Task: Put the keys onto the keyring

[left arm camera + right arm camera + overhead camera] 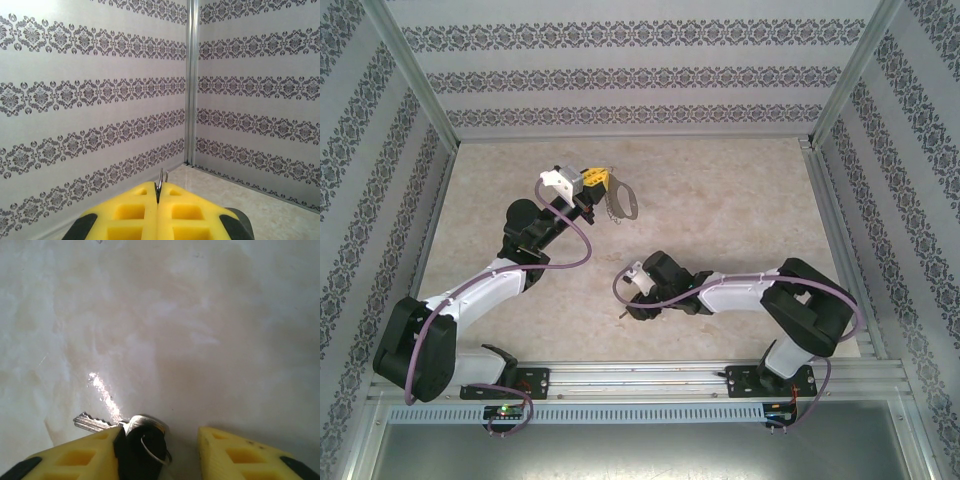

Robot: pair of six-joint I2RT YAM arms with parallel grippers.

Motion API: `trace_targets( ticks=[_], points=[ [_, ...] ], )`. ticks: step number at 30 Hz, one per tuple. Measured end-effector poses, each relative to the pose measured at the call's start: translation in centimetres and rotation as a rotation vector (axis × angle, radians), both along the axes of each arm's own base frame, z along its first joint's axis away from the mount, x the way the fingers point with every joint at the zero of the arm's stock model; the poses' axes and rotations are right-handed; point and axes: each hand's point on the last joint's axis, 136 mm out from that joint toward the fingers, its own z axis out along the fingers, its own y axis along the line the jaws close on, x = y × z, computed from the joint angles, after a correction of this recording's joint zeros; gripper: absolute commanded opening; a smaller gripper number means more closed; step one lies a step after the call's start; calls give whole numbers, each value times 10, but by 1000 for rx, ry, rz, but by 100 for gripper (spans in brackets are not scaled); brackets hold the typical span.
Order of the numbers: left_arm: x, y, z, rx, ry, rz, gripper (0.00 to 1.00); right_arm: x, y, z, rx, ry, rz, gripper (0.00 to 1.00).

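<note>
Right gripper point(159, 434) low over table point(200, 315), jaws partly apart. Key point(142, 440) lies on table between them, against one finger, clear of the other. Farther back, left gripper point(158, 192) clamped on keyring point(617, 204), loop hanging beside it.

The left end effector point(159, 194) sits at the bottom of the frame, its two yellow fingers point(129, 212) pressed flush together; a thin silver sliver of the keyring point(160, 179) stands upright out of the seam between them, pinched there; behind rise two patterned walls point(75, 100) meeting at a metal corner post point(190, 80); the pale marbled surface point(272, 210) shows at lower right.
</note>
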Motion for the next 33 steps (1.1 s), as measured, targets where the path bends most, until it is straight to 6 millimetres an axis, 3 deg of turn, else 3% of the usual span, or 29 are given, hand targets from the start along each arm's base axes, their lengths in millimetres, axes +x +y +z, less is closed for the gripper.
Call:
trace_targets(
  ticks=[8,18,25,33],
  points=[
    [0,0,0,0,0,0,0,6,-2,1,15,13,-17,11],
    [0,0,0,-6,5,-2,0,17,-21,9,49,20,-102,0],
    [0,0,0,-11,10,-4,0,20,-31,11,73,37,-162,12],
    [0,0,0,-14,13,-6,0,18,-33,8,78,67,-194,33]
  ],
)
